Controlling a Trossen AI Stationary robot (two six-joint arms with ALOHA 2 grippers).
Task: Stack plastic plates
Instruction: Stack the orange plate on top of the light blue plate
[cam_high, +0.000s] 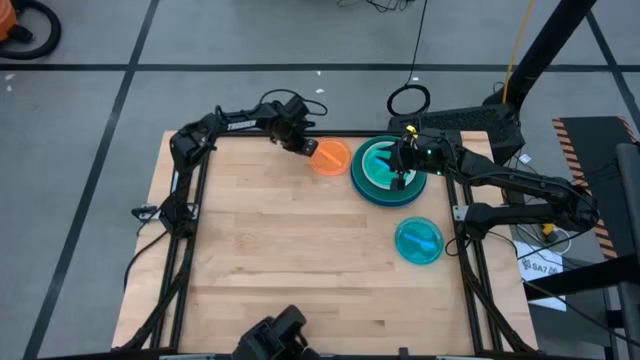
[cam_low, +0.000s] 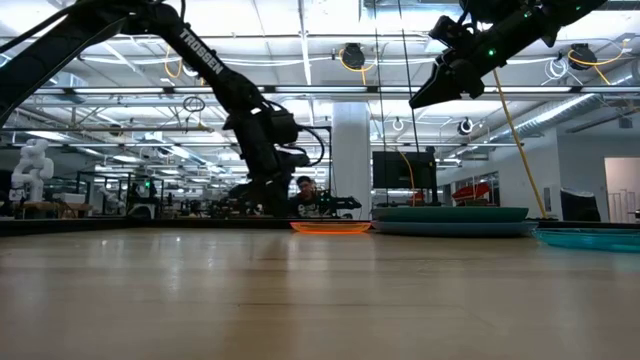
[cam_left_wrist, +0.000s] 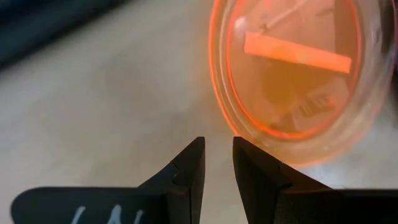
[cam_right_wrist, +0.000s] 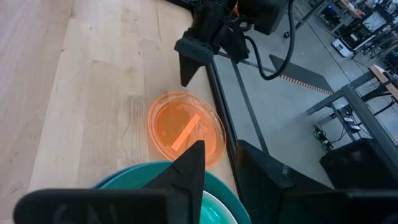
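Several stacked plates (cam_high: 388, 170) (lower ones mostly hidden)

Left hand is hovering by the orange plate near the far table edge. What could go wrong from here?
1. The orange plate lies flat by the table's far edge; a push from the left hand might slide it off.
2. It sits right beside the teal stack, so a slide could ride it onto that rim.
3. The right hand hangs over that stack; both arms may crowd each other.
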